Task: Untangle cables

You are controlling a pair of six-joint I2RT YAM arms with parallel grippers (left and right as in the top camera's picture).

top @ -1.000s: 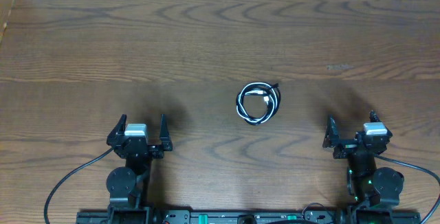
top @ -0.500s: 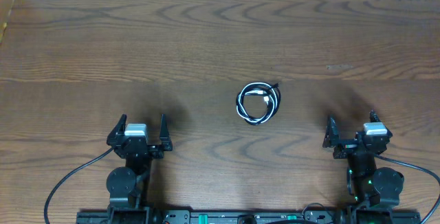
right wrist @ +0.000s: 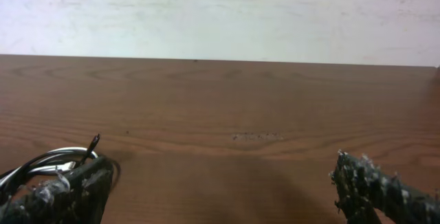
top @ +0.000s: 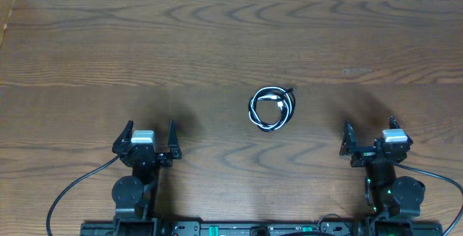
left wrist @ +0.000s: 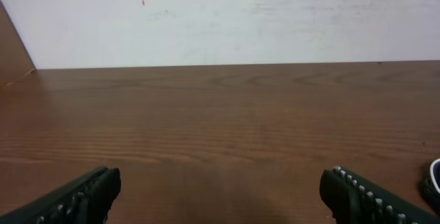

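The cables (top: 271, 108), one black and one white, lie coiled together in a small loop on the wooden table (top: 217, 40), a little right of centre. A short black plug end sticks out at the coil's upper right. My left gripper (top: 150, 132) rests near the front edge, well to the left of the coil, open and empty. On the other side, my right gripper (top: 370, 126) is open too, with nothing between its fingers. In the right wrist view the cables (right wrist: 65, 157) show behind the left finger (right wrist: 69, 193). The left wrist view catches only a sliver of the cables (left wrist: 434, 176) at its right edge.
A white wall (left wrist: 220, 18) runs along the table's far edge. A wooden side panel (left wrist: 14, 49) stands at the far left corner. Thick black arm wires (top: 76, 189) trail by both arm bases at the front.
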